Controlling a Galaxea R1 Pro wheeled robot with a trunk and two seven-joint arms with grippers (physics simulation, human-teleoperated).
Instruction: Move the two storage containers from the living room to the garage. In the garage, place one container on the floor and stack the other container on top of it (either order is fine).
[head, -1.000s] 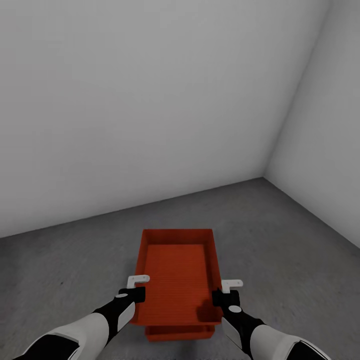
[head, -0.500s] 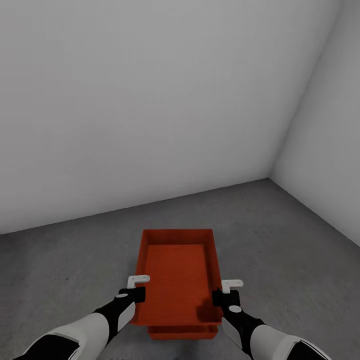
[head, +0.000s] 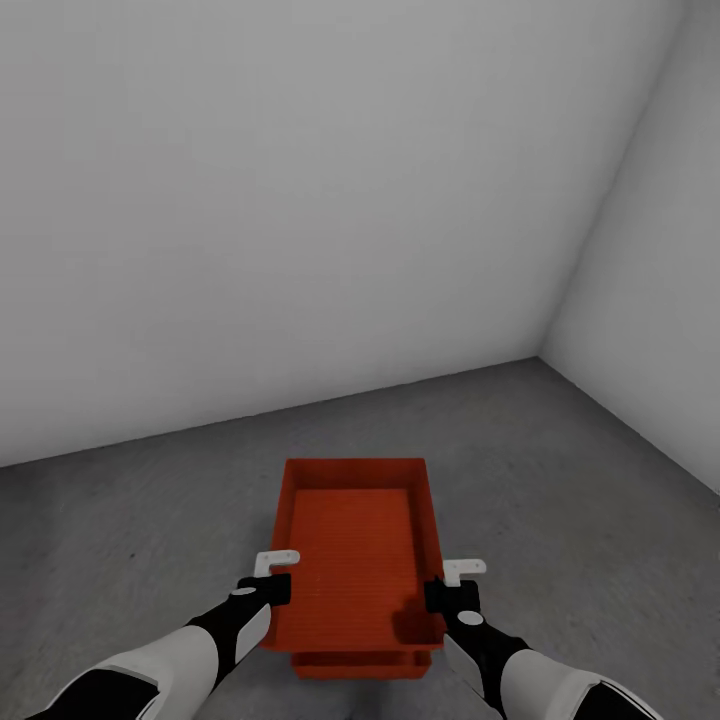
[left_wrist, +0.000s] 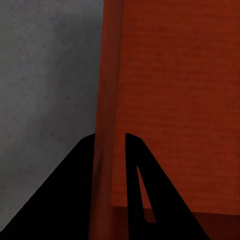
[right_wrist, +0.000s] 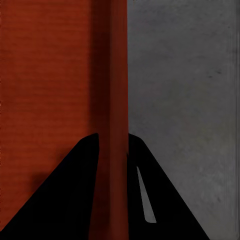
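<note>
An orange-red storage container (head: 355, 545) hangs level between my arms, over the grey concrete floor (head: 560, 470) of the garage. My left gripper (head: 272, 590) is shut on its left wall near the near corner, and my right gripper (head: 442, 597) is shut on its right wall. A sliver of the second storage container (head: 360, 664) pokes out underneath at the near end; whether the two touch I cannot tell. In the left wrist view the black fingers (left_wrist: 132, 165) pinch the ribbed wall (left_wrist: 107, 100). The right wrist view shows that wall (right_wrist: 114, 90) clamped the same way.
Plain white walls stand ahead (head: 300, 200) and to the right (head: 660, 300), meeting in a corner at the right. Bare concrete spreads to the left, right and beyond the bins.
The head view has swung slightly, so the wall corner sits a little further right. Both grippers still hold the upper bin in the same pose.
</note>
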